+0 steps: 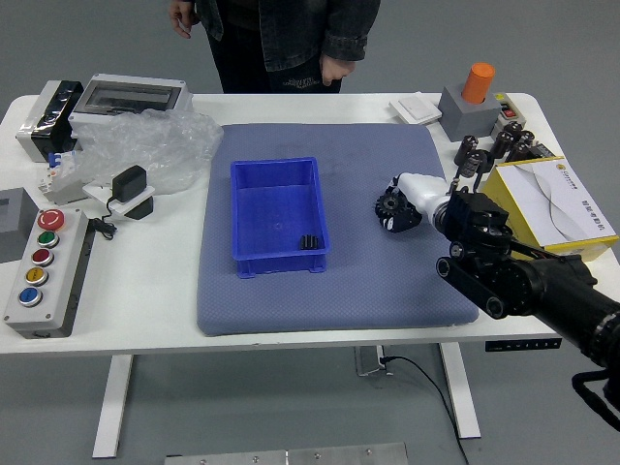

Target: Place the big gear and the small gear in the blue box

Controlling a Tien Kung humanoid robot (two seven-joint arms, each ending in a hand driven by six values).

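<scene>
Denim-clad person (pixel 281 44) stood beyond blue box (pixel 275 203), hands (pixel 336 69) empty. Right hand (pixel 418 197), right of box, seemed clamped on big gear (pixel 390 203); placing called for clearing box rim, then gentle release away from small gear (pixel 310 242) inside box's near-right corner.

There are two gears (pixel 391 203), one blue box (pixel 281 263), one robot hand (pixel 469 215), one person (pixel 288 34) and two of the person's hands (pixel 336 70). The table (pixel 155 291) counts one blue-grey mat (pixel 339 305), one control box (pixel 60 308) with five round buttons (pixel 50 220), one orange cylinder (pixel 479 83), one yellow box (pixel 504 199) and one clear plastic bag (pixel 160 145).
</scene>
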